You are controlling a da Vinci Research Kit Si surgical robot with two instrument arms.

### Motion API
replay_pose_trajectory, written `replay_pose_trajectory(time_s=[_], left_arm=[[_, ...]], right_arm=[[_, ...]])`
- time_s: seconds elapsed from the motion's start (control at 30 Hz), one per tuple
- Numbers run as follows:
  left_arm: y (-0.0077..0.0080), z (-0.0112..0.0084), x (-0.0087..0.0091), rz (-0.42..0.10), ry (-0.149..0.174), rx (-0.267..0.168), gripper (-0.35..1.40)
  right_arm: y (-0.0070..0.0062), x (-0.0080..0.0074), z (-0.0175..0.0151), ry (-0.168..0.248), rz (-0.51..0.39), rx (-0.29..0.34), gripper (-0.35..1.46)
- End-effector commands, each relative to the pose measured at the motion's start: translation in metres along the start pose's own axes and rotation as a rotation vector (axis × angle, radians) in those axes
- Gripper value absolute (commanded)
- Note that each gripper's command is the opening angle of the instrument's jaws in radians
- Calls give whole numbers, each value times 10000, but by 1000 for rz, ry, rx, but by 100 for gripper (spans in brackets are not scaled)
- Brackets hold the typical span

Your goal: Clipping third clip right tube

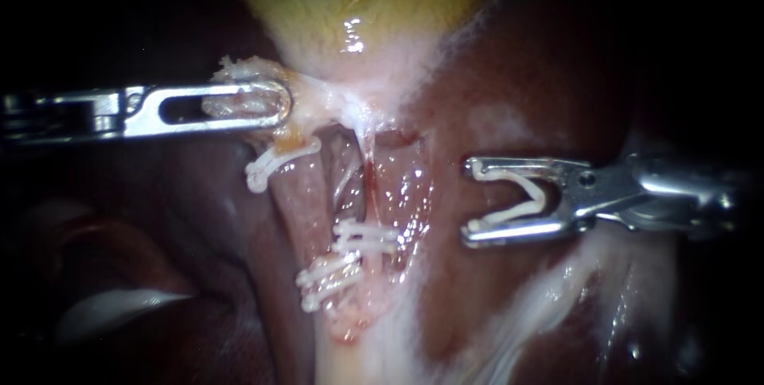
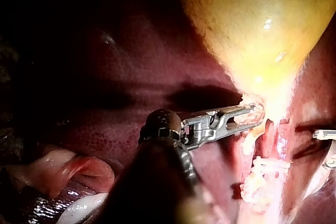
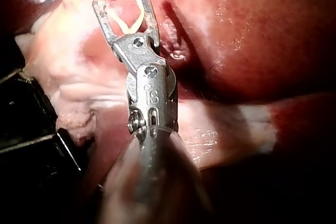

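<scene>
Right tube (image 1: 368,182): looks thin, soft, slippery, likely tears easily; best taken above placed clips (image 1: 364,238). Right instrument (image 1: 469,200) jaws wide apart, holding loaded clip (image 1: 535,192). Left instrument (image 1: 274,103) clamped on gallbladder (image 1: 350,3) neck.

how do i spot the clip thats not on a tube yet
Below the yellow gallbladder run two tubes crossed by closed white clips. Look right of them to the right instrument: the loaded clip sits at its tip spread in an open V, touching no tube.

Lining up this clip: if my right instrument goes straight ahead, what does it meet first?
Carrying an open clip, the right instrument likely meets the right tube first, above its clips; depth unclear.
</scene>
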Motion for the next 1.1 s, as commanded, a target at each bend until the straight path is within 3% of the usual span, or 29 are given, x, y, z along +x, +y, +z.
replay_pose_trajectory(time_s=[0.03, 0.3, 0.43, 0.63, 0.77, 1.1], left_arm=[[-2, 0, 0, 1, 1, 1, -35], [-16, -2, 4, 4, 7, 12, -35], [-18, -2, 4, 4, 6, 15, -35], [-18, -2, 4, 4, 6, 15, -35], [-18, -2, 4, 4, 8, 17, -35], [-18, -2, 5, 4, 8, 17, -35]], right_arm=[[3, -1, 5, -2, 9, -3, 50], [34, -14, 52, 5, 85, -27, 50], [42, -25, 77, 8, 107, -24, 50], [42, -41, 105, 12, 132, -1, 50], [43, -40, 116, 9, 147, 20, 49], [44, -38, 120, 49, 179, 48, 49]])
